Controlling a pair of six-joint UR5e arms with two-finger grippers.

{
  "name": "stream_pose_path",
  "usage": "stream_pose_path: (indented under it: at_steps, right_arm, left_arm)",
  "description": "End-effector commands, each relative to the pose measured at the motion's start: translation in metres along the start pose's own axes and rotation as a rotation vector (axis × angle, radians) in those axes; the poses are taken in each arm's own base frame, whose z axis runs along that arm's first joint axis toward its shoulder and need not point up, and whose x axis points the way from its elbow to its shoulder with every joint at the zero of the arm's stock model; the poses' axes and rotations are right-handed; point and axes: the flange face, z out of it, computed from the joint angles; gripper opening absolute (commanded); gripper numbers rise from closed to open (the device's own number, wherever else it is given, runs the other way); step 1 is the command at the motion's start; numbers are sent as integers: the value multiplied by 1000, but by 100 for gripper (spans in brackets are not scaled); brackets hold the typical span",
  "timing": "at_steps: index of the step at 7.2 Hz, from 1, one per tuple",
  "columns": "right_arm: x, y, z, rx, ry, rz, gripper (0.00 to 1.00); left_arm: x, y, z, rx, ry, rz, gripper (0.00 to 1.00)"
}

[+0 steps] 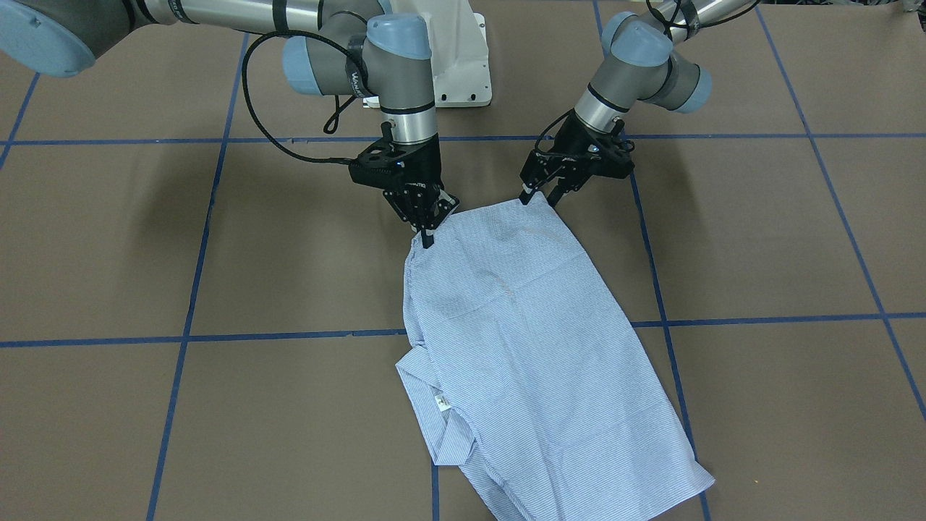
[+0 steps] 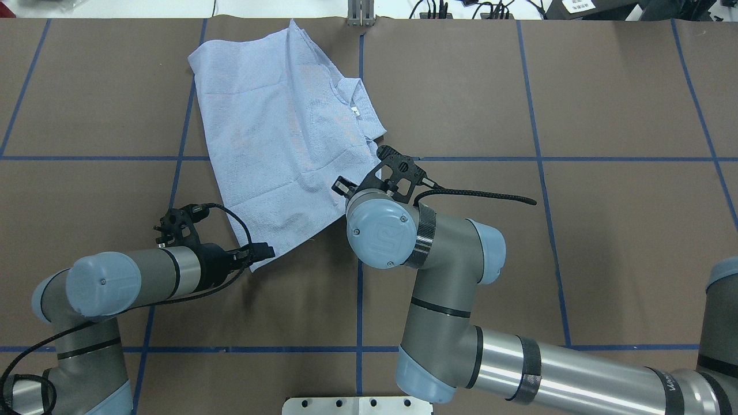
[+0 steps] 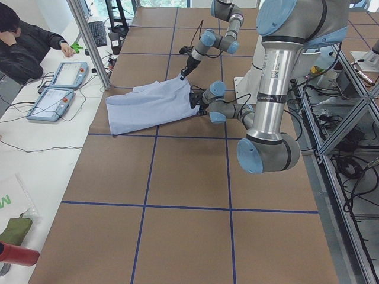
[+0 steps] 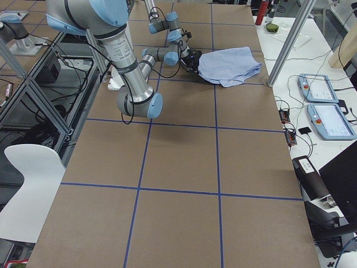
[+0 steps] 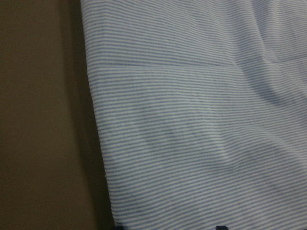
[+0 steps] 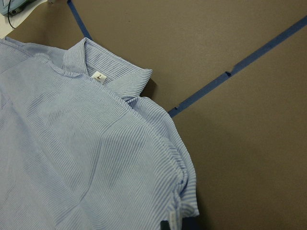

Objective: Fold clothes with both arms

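- Front-facing: the striped shirt (image 1: 528, 340) is laid flat on the brown worktop (image 1: 759, 239). The right hand (image 1: 427, 237) is pinched onto one robot-side corner. The left hand (image 1: 541, 195) is held at the other, fingers apart.
- Overhead: the shirt is seen left of centre, far side.
- Left wrist: striped cloth is seen between separated fingertips.
- Right wrist: the neck label (image 6: 98, 76) is seen inside the collar (image 6: 120, 79).

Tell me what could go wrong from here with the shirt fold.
1. The left gripper stands open right at a corner of the shirt; closing there may catch only the hem, or miss.
2. The right gripper looks shut on the other near corner, so lifting now would likely drag the cloth askew.
3. The collar lies bunched on one side and could crumple under a fold.
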Motion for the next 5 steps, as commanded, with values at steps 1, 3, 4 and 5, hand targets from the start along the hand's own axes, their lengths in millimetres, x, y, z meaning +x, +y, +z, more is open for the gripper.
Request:
stream_pose_path:
  at_steps: [1,3,4,5]
  right_arm:
    - [0,0,0,0,-1,2,0]
    - [-1,-3,0,3,-2,3,0]
    - [-1,-4,-1,4,-4,4,0]
    - [0,-5,1,5,-1,3,0]
  left_arm:
    - [0,-1,0,21,1,1,53]
    - [0,1,0,19,1,2,0]
    - [4,0,-3,24,12,1,0]
    - [9,1,-7,23,23,3,0]
